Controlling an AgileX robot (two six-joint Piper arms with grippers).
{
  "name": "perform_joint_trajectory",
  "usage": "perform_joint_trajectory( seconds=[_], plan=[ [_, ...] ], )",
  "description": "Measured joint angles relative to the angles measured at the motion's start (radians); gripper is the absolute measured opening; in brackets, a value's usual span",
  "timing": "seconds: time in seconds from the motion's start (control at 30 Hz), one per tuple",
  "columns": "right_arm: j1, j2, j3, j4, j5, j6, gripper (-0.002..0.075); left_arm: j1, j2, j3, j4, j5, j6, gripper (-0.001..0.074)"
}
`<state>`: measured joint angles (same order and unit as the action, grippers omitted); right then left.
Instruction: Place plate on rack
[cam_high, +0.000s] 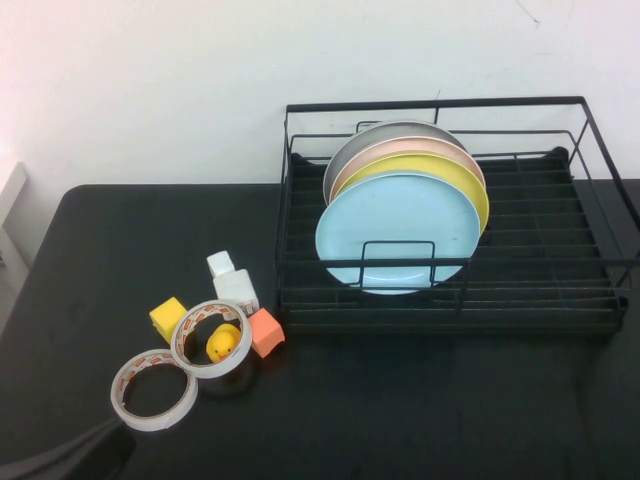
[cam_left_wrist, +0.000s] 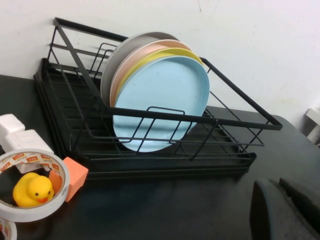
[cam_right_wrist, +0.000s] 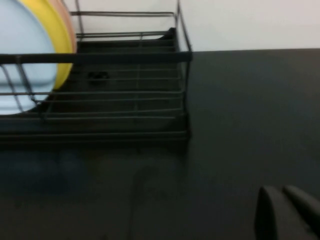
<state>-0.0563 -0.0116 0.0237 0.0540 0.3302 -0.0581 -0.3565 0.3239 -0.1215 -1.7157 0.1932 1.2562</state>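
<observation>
The pale light-blue plate stands upright in the black wire rack, at the front of a row of plates, held by an upright divider. It also shows in the left wrist view and partly in the right wrist view. Behind it stand a yellow plate, a pink plate and a grey plate. My left gripper is shut and empty, high over the table to the front left of the rack. My right gripper is shut and empty, off the rack's right end.
On the black table left of the rack lie two tape rolls, a yellow rubber duck inside one roll, a yellow cube, an orange block and two white blocks. A white wall stands behind.
</observation>
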Motion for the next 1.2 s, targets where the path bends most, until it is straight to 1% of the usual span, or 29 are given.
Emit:
perform_joint_trajectory(
  seconds=[0.17, 0.33, 0.4, 0.7, 1.2],
  plan=[
    [0.042, 0.0, -0.001, -0.08, 0.0, 0.115, -0.0002, 0.0, 0.0, 0.0, 0.0, 0.004, 0.0, -0.0002],
    [0.048, 0.0, -0.002, -0.215, 0.006, 0.352, -0.0002, 0.0, 0.0, 0.0, 0.0, 0.005, 0.0, -0.0002],
    [0.048, 0.0, -0.002, -0.232, 0.008, 0.388, -0.0002, 0.0, 0.0, 0.0, 0.0, 0.005, 0.0, -0.0002],
    [0.048, 0.0, -0.003, -0.25, 0.013, 0.303, -0.0002, 0.0, 0.0, 0.0, 0.0, 0.005, 0.0, -0.0002],
    [0.048, 0.0, -0.003, -0.254, 0.015, 0.299, -0.0002, 0.0, 0.0, 0.0, 0.0, 0.005, 0.0, -0.0003]
  ],
)
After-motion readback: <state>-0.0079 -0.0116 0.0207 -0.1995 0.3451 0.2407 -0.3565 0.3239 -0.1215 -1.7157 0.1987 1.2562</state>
